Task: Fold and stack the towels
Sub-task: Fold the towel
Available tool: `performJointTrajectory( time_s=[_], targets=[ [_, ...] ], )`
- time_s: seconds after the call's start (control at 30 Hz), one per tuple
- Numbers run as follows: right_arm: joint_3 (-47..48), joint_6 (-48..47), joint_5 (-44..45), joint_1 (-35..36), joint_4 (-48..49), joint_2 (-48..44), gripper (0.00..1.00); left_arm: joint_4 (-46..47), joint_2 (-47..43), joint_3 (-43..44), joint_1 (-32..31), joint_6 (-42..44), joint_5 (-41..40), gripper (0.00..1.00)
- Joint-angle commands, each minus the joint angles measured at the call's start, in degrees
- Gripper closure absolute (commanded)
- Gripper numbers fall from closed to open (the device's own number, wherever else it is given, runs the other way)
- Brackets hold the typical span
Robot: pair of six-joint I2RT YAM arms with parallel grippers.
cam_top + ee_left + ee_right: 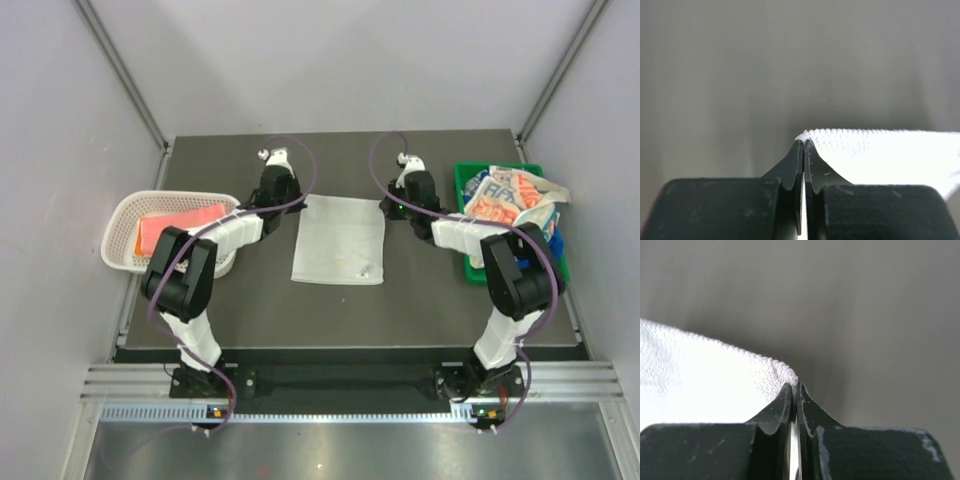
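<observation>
A plain white towel [340, 240] lies spread flat in the middle of the dark table. My left gripper [296, 201] is at its far left corner, and my right gripper [387, 205] is at its far right corner. In the left wrist view the left gripper [804, 142] is shut, with the corner of the white towel [880, 150] pinched at the tips. The right wrist view shows the right gripper [794, 386] shut on the other corner of the towel [700, 375]. More towels show as an orange one [170, 232] in the basket and a lettered one [505, 192] in the bin.
A white mesh basket [122, 215] stands at the table's left edge, beside my left forearm. A green bin [468, 175] piled with crumpled cloths stands at the right edge, behind my right forearm. Grey walls close in the back and both sides.
</observation>
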Motion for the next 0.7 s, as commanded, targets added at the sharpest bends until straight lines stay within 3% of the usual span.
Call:
performJointTrajectory(
  time_s=[0.0,0.43,0.67],
  targets=[
    [-4.8,2.2,-1.4,0.2,7.6,-4.8,1.00,7.3,-4.3,-5.2,0.3,-2.3,3.8,1.00],
    [-23.9,7.2,-1.0,3.3,12.6,-17.7,1.00,8.4,-18.2,-22.7,-0.5,-4.5,8.1,1.00],
    [-29.2,9.5,-0.2,5.8,12.8,-23.0,1.00,6.7,-23.2,-28.6,-0.7,-4.5,8.2,1.00]
  ],
)
